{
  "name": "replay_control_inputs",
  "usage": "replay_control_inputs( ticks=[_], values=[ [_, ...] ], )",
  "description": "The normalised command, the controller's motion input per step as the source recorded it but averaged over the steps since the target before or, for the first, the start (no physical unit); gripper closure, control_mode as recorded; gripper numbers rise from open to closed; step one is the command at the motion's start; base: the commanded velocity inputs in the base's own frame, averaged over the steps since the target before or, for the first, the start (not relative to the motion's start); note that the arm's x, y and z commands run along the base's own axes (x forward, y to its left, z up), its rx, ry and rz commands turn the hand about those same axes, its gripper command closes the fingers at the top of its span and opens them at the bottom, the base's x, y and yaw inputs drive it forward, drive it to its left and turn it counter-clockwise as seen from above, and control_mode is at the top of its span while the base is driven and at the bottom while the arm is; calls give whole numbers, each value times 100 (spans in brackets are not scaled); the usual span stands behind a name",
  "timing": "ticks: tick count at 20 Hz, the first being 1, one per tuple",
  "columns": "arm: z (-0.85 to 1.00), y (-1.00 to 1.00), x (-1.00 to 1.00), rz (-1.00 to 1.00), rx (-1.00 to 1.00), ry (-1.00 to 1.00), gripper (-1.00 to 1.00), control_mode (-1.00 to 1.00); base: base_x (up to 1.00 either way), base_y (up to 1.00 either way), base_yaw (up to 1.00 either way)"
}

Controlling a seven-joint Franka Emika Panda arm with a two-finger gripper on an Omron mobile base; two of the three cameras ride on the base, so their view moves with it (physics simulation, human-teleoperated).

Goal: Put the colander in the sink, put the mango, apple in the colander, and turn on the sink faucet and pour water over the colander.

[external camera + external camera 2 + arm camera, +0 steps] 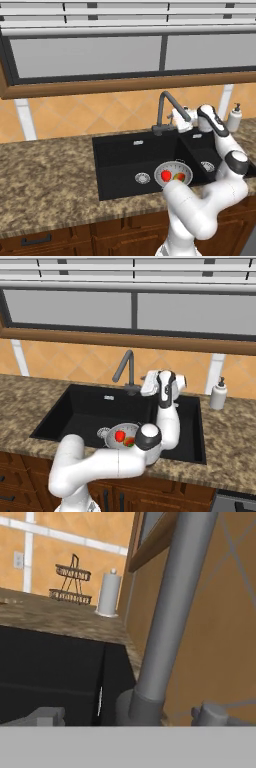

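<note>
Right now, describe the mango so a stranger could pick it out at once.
Find the black sink set in the speckled counter under the window. In its basin sits a silver-grey colander holding two fruits. The mango is the yellow-orange one with a red blush, lying beside the plain bright red apple.

Red apple (166, 175) and yellow-orange mango (179, 177) in a silver colander (172, 166), black sink (120, 155), speckled brown counter (45, 185).

1. Arm folded up from its base, elbow bent low, forearm rising steeply.
2. Wrist turned sideways – hand held level.
3. Gripper (176, 121) – jaws spread wide, nothing between the fingers.
</note>
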Motion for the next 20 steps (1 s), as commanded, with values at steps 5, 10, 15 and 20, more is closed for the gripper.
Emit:
replay_control_inputs(
  ticks=[5,10,15,20],
  values=[
    [-3,41,-5,-11,4,0,100,-100,0,0,0],
    [0,7,0,-19,9,0,100,-100,0,0,0],
    [1,0,2,-24,4,-2,100,-100,0,0,0],
    [0,-34,5,-32,0,-13,100,-100,0,0,0]
  ],
)
